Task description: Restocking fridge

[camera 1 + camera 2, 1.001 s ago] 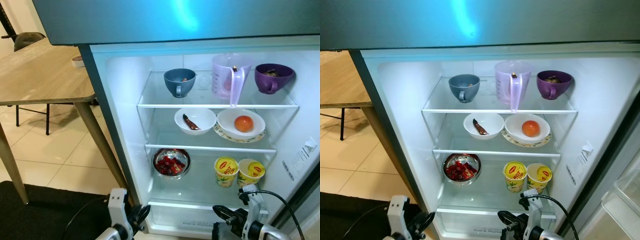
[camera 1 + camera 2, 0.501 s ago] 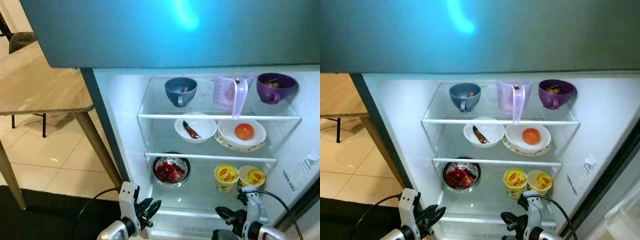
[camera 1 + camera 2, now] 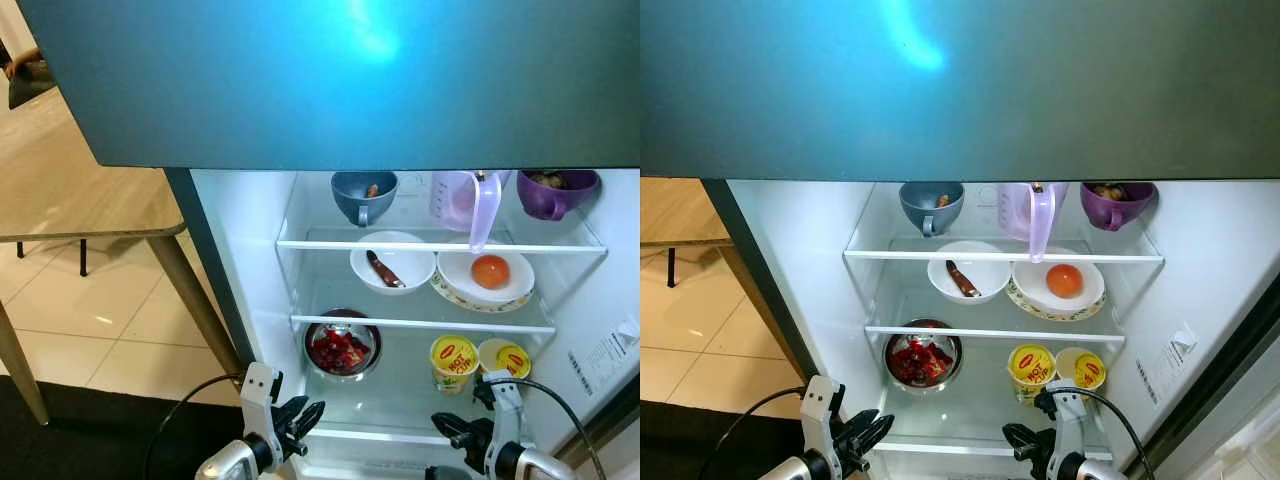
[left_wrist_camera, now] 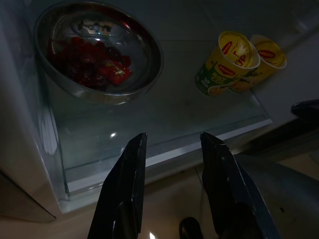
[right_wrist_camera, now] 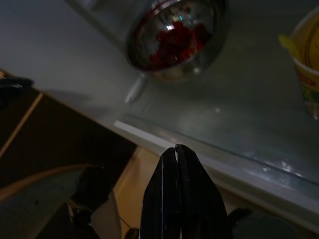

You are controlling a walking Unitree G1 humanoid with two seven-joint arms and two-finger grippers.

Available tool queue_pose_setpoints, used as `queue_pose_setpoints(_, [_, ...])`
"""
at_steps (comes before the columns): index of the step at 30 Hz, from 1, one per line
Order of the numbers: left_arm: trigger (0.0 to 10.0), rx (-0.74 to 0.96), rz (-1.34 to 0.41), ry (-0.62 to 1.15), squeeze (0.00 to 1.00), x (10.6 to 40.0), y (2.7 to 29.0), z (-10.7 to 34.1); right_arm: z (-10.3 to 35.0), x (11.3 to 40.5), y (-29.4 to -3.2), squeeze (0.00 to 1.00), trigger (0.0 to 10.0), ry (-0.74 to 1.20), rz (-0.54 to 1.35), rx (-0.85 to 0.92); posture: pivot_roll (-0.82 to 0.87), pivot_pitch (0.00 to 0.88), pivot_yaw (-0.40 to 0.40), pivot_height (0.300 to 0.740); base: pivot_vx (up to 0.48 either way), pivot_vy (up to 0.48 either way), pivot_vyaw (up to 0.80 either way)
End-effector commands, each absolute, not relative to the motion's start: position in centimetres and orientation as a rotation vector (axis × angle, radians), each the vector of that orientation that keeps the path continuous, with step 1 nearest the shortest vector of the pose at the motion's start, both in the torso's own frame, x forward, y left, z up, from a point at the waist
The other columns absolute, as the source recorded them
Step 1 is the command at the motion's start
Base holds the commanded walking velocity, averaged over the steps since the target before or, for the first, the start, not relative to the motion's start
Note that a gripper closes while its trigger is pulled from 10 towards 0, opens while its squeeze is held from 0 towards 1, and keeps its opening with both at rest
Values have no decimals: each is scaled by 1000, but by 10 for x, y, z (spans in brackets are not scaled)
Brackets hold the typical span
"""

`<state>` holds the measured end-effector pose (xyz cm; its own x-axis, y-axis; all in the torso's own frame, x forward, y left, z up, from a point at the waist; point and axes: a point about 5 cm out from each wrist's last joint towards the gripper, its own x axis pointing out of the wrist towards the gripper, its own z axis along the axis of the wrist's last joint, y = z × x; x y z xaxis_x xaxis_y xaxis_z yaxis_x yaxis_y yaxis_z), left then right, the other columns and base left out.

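The fridge stands open with its lit shelves (image 3: 420, 246) before me. On the top shelf are a blue cup (image 3: 363, 193), a lilac jug (image 3: 466, 202) and a purple cup (image 3: 556, 191). The middle shelf holds a white bowl (image 3: 392, 267) and a round orange fruit (image 3: 490, 271) in a bowl on a plate. On the lowest shelf sit a steel bowl of red pieces (image 3: 341, 347) and two yellow noodle cups (image 3: 454, 360). My left gripper (image 3: 306, 414) is open and empty below the steel bowl (image 4: 94, 50). My right gripper (image 3: 446, 430) is shut, empty, below the cups.
The dark freezer door (image 3: 330, 80) spans the top of the head views. A wooden table (image 3: 70, 205) stands to the left on a tiled floor (image 3: 90, 320), with a dark mat (image 3: 90, 430) near me. The fridge's right wall carries a label (image 3: 605, 345).
The camera has shifted, so the freezer door covers more of the picture and the shelves sit lower. My left gripper has risen and come nearer the fridge's lower edge.
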<state>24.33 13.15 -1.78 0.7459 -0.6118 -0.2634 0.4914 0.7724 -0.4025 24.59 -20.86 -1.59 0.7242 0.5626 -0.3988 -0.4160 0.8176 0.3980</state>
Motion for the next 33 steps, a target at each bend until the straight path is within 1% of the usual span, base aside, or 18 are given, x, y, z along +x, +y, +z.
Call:
queue_pose_setpoints(1, [10000, -308, -616, 406, 0, 241, 130, -20, -14, 247, -208, 0, 10000, 515, 558, 298, -71, 0, 34, 593, 0, 0, 0])
queue_pose_setpoints(12, [10000, -286, -629, 404, 0, 242, 128, -19, -17, 248, -208, 0, 10000, 536, 527, 302, -71, 0, 34, 598, 0, 0, 0])
queue_pose_setpoints(15, [10000, -296, -664, 402, 0, 241, 122, -19, -16, 248, -207, 0, 10000, 525, 532, 313, -70, 0, 38, 598, -480, 0, 0])
queue_pose_setpoints(24, [10000, -267, -727, 381, 0, 240, 111, -16, -12, 250, -208, 0, 10000, 494, 542, 325, -70, 0, 38, 598, 0, 0, 0])
queue_pose_setpoints(29, [10000, -111, -867, 339, 0, 238, 96, -9, -12, 250, -209, 0, 10000, 491, 543, 334, -70, 0, 38, 598, 0, 0, 0])
queue_pose_setpoints(33, [10000, -79, -906, 313, 0, 240, 90, -4, -12, 250, -208, 0, 10000, 487, 551, 341, -69, 0, 40, 598, 0, 0, 0])
